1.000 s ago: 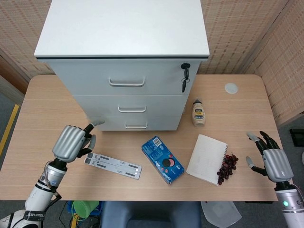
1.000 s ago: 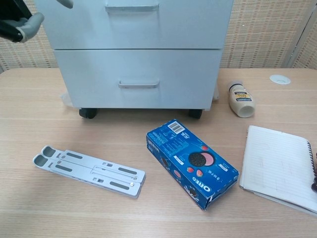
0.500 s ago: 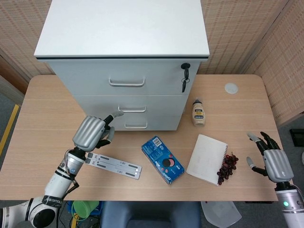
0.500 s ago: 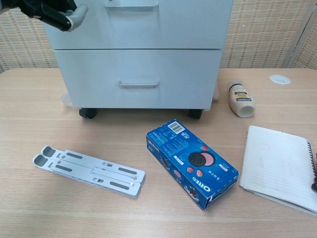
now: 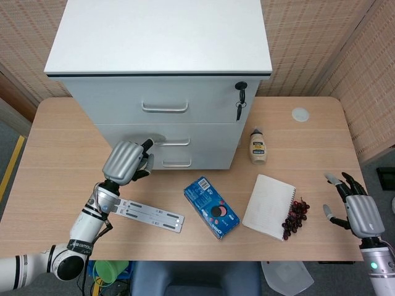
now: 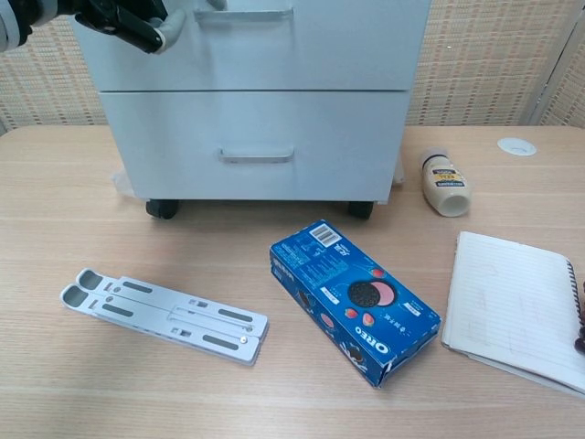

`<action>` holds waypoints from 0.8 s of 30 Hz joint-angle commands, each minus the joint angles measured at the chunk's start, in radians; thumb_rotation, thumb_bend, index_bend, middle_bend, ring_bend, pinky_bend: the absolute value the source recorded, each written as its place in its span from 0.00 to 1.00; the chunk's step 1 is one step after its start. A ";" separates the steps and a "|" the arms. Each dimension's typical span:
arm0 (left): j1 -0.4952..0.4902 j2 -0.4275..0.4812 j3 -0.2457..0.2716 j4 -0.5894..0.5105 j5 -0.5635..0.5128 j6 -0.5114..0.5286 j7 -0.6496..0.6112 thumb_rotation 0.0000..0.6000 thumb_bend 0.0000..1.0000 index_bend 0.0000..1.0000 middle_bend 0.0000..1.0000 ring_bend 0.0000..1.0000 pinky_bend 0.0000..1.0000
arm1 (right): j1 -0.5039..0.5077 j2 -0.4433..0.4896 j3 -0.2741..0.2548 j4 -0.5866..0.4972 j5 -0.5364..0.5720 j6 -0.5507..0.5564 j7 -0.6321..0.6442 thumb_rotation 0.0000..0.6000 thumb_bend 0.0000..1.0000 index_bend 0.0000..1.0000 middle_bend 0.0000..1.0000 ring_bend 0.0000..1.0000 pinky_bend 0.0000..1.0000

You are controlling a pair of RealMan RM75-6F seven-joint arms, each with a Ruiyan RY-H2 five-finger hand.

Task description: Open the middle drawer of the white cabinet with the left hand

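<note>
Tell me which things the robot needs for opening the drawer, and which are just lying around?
Needed: white cabinet, middle drawer handle, left robot hand.

Just lying around: Oreo box, notebook, grapes, bottle, folded metal stand.

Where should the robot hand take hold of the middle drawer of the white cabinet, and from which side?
Grip the slim metal bar handle at the centre of the middle drawer of the white cabinet. It is horizontal and stands off the panel, so fingers probably hook it best from the front. The left robot hand is beside its left end.
</note>
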 commanded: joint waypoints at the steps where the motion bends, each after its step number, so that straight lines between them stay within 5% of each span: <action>1: -0.006 0.001 0.001 0.001 -0.006 0.001 -0.004 1.00 0.65 0.25 0.95 1.00 1.00 | -0.001 0.000 0.000 0.002 0.001 0.001 0.002 1.00 0.34 0.14 0.24 0.13 0.15; 24: -0.015 0.045 0.065 -0.052 0.003 0.037 0.016 1.00 0.65 0.30 0.95 1.00 1.00 | -0.012 -0.008 0.001 0.023 0.001 0.014 0.020 1.00 0.34 0.14 0.24 0.13 0.15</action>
